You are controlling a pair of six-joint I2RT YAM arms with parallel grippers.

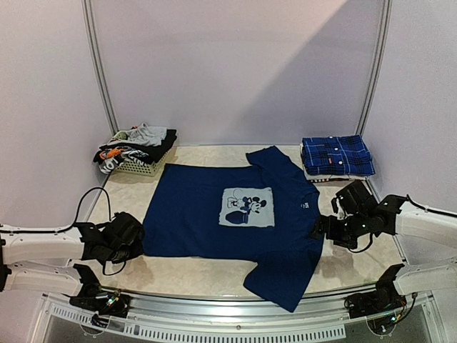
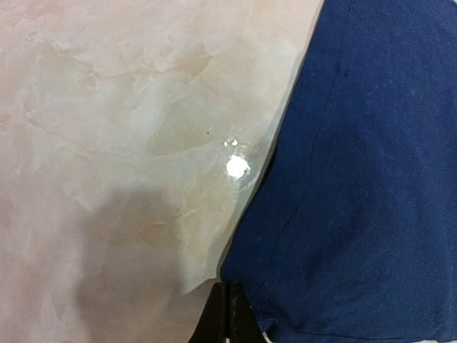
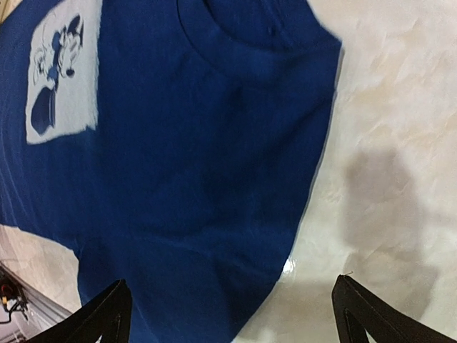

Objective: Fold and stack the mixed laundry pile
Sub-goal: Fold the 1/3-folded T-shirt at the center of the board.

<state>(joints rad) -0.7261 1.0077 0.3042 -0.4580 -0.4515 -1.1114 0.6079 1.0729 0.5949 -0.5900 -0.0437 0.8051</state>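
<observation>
Soft and floppy, the navy T-shirt [image 1: 207, 214] is best held by its edges. Its nine o'clock hem seems pinched in the closed left gripper [image 2: 228, 304]; the right gripper [image 3: 230, 286] is spread wide, empty.

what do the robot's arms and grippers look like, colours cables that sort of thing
The left arm and right arm are built from white tubular links with black joint housings. The left gripper and right gripper are black and blocky, ending in slim dark tapered fingers. A thin black cable loops out beside the left arm.
</observation>
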